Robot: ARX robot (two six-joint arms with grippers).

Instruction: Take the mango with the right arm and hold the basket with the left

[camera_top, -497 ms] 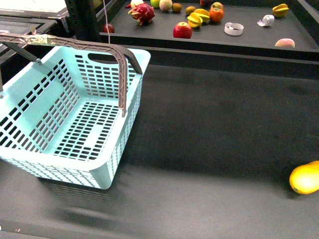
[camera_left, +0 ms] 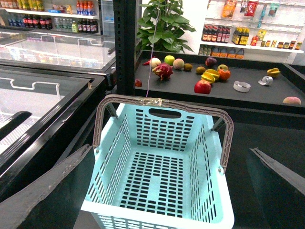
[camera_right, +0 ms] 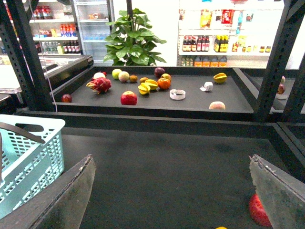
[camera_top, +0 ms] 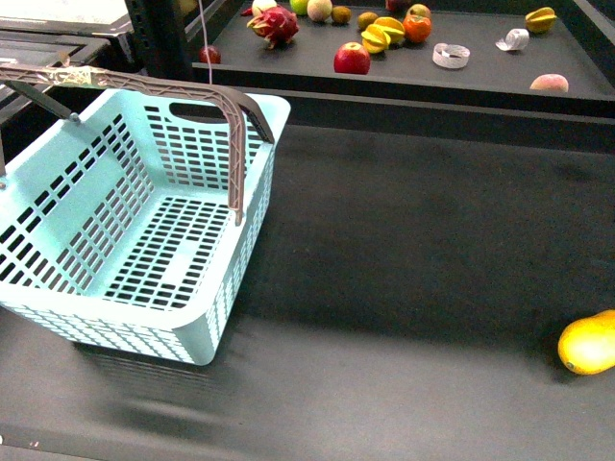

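Mango toward table's near right corner, partly cropped; clumsy nudge may roll it off. Right gripper spread, empty. Left gripper spread; basket at left edge unheld, may slide.

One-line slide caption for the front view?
Empty light-blue slotted plastic basket at left, yellow-orange oval mango at the right edge, both on a dark table.

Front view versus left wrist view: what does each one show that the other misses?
Only the front view shows the mango, lying at the right edge of the dark table. Only the left wrist view shows the left pincer, open, plus the potted plant, bottle shelves and a glass freezer case. Both show the empty light blue basket and the back shelf with dragon fruit and red apple.
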